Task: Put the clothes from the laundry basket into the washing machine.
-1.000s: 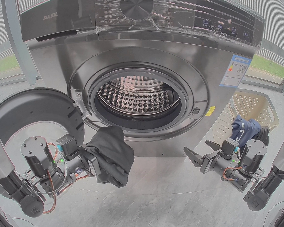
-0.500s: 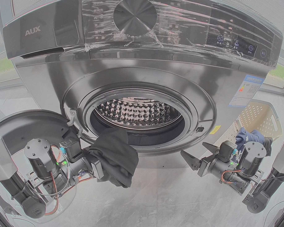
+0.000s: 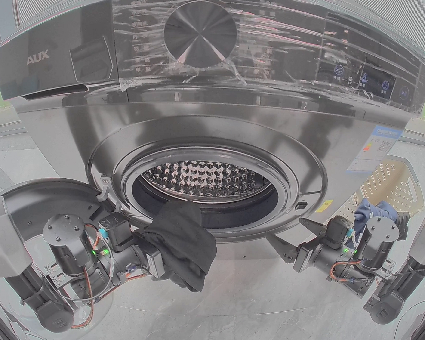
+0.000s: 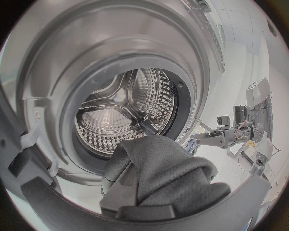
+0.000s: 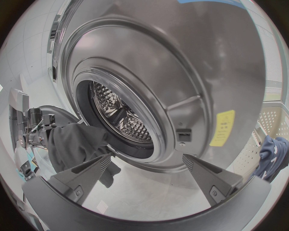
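The washing machine stands with its door (image 3: 40,204) swung open to my left, and its steel drum (image 3: 203,179) holds nothing. My left gripper (image 4: 141,195) is shut on a black garment (image 3: 184,241), which drapes over its fingers and hides them. The garment hangs just below and in front of the drum opening's lower rim (image 4: 90,168). My right gripper (image 3: 286,230) is open with nothing between its fingers, low at the machine's right front. A blue garment (image 3: 373,211) lies in the beige laundry basket (image 3: 397,184) behind that arm.
The basket stands on the floor against the machine's right side, with a dark garment (image 3: 402,218) beside the blue one. The open door takes up the room behind my left arm. Grey tiled floor (image 3: 254,308) lies free in front of the machine.
The head view has closed in on the machine. My left gripper has carried the black garment closer to the lower rim of the drum opening. The right gripper stays open.
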Controlling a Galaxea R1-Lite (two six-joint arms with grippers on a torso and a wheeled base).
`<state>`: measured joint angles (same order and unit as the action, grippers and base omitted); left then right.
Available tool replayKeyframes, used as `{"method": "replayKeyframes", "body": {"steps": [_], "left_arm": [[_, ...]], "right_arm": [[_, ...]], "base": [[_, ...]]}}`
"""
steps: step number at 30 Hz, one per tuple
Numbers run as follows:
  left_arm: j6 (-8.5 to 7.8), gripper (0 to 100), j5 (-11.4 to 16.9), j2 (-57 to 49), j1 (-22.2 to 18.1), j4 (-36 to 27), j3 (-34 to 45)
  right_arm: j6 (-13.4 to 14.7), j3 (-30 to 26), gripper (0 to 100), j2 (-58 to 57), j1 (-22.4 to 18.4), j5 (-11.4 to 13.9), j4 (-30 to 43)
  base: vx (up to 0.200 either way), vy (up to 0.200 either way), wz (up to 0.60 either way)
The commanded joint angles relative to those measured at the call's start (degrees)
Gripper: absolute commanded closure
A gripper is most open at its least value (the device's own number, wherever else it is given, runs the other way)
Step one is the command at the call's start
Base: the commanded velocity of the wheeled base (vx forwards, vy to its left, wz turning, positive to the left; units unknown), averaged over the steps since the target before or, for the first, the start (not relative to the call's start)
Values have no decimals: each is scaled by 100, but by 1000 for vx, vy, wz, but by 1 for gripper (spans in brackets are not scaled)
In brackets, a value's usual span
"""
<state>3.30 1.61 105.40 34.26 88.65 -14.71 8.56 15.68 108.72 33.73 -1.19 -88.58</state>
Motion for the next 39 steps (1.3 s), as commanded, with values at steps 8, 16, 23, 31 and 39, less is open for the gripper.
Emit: {"method": "replayKeyframes", "body": {"steps": [8,16,23,31,39], "left_arm": [[-102,100,-82,1018,301,-6,-910],[-14,100,-20,1870,108,-6,-2211],[171,100,-29,2450,-24,-76,-3160],[162,100,-91,2855,-24,-524,-4057],[83,100,-345,3224,-218,-1394,-5331]], "right_arm": [[6,-328,0,-254,837,14,-2],[6,-328,0,-237,854,14,-2],[6,-328,0,-237,854,14,-2],[6,-328,0,-210,863,23,-2],[6,-328,0,-184,863,23,-2]], "base": [[0,0,0],[0,0,0],[0,0,0],[0,0,0],[0,0,0]]}}
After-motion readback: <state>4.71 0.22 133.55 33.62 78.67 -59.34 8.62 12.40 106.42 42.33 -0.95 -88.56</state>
